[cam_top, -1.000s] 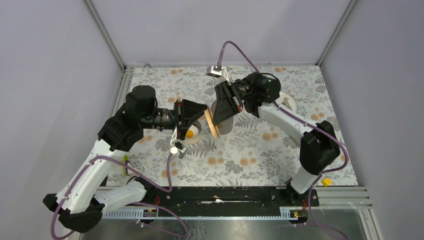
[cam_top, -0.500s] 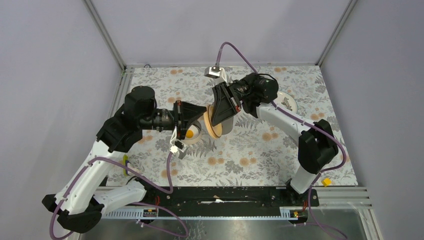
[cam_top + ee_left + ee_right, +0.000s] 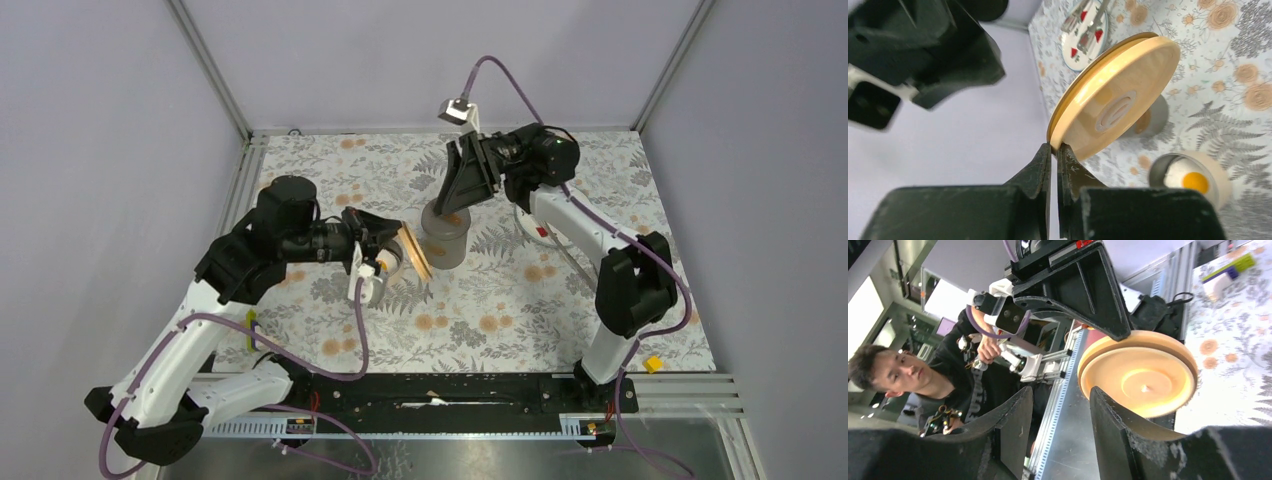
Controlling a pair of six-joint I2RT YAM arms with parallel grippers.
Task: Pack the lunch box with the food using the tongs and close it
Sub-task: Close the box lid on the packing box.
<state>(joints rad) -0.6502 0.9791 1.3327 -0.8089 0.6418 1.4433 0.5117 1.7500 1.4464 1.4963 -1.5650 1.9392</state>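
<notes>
1. Lunch box (image 3: pixel 1220 180): open beige tub with the egg (image 3: pixel 1188 181) inside. It sits low and to one side of your left hand (image 3: pixel 1054 150). A grey canister (image 3: pixel 1150 117) stands just beyond the lid.
2. Left hand is pinched shut on the rim of the tan lid (image 3: pixel 1113 105), held on edge above the counter (image 3: pixel 1248 115). Right hand (image 3: pixel 1060 392) is spread open and empty, above the grey canister.
3. Tongs (image 3: pixel 1096 20) and red pieces (image 3: pixel 1074 51) lie on the white plate (image 3: pixel 1066 55), well past the lid from your left hand. The egg is already packed.
4. Judgement: a thin rim pinch may let the lid swing, so move the left arm slowly and bring the lid to the tub. Leave the tongs on the plate.
5. Unclear: no orange-brown pieces found. From above, the right arm hides the plate. Tong ends are cut off at the frame edge. Cannot tell whether canister and tub belong together.
</notes>
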